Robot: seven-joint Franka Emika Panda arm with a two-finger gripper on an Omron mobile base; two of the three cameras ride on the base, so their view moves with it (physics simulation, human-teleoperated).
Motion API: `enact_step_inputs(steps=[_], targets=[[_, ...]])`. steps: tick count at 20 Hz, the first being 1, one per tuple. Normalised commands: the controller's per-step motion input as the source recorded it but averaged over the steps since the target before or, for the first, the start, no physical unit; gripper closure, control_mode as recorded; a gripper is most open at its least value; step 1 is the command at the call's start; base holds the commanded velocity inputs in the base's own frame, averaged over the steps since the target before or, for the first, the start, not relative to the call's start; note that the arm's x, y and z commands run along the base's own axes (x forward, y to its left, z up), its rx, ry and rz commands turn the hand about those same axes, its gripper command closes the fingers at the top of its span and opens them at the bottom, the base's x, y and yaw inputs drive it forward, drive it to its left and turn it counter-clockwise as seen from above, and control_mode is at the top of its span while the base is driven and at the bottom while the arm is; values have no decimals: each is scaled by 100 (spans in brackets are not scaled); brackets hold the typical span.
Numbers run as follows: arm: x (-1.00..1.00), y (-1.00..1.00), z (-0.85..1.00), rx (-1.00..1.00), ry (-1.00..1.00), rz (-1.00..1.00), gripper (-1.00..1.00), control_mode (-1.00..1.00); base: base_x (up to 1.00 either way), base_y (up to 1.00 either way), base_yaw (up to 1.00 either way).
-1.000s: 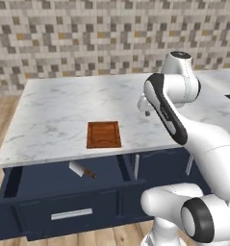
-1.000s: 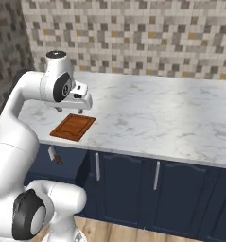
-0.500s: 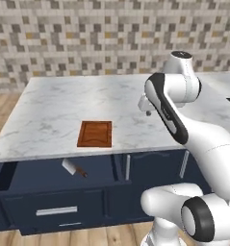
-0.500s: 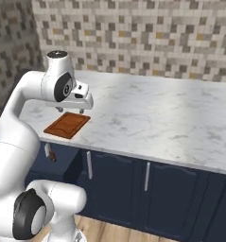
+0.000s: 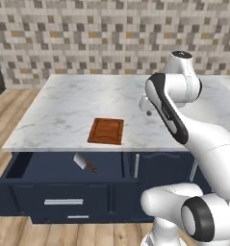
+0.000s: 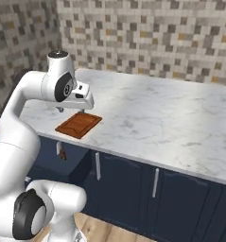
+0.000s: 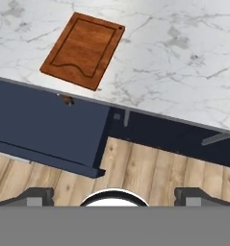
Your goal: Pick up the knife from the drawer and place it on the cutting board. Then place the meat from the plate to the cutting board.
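The reddish-brown cutting board (image 5: 106, 131) (image 6: 79, 124) (image 7: 83, 50) lies near the marble counter's front edge. Just below it the navy drawer (image 5: 63, 202) (image 7: 44, 127) is pulled out. Inside lies the knife (image 5: 84, 162) (image 6: 61, 150), pale blade and brown handle. In the hand view just a bit of the knife's handle (image 7: 66, 100) peeks from under the counter edge. My gripper (image 5: 147, 110) (image 6: 75, 109) (image 7: 114, 196) hangs open and empty above the counter, to the right of the board. The meat and the plate are out of view.
The marble counter (image 5: 63, 105) (image 6: 171, 123) stretches wide, backed by a mosaic tile wall (image 5: 87, 43). Closed navy cabinet fronts with silver handles (image 6: 133, 184) run right of the drawer. Wooden floor (image 7: 150, 168) lies in front.
The whole picture has shifted a little sideways and turned, so the base has moved. The arm keeps its pose over the counter and the gripper stays open.
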Motion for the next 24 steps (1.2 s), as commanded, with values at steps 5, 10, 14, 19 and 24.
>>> enact_step_inputs(steps=[5,10,14,19,24], targets=[[0,0,0,0,0,0,-100,100,19,-44,31],[0,0,0,0,0,0,-100,100,35,-44,35],[0,0,0,0,0,0,-100,100,49,-36,40],[0,0,0,0,0,0,-100,100,10,-46,40],[0,0,0,0,0,0,-100,100,-33,-30,40]])
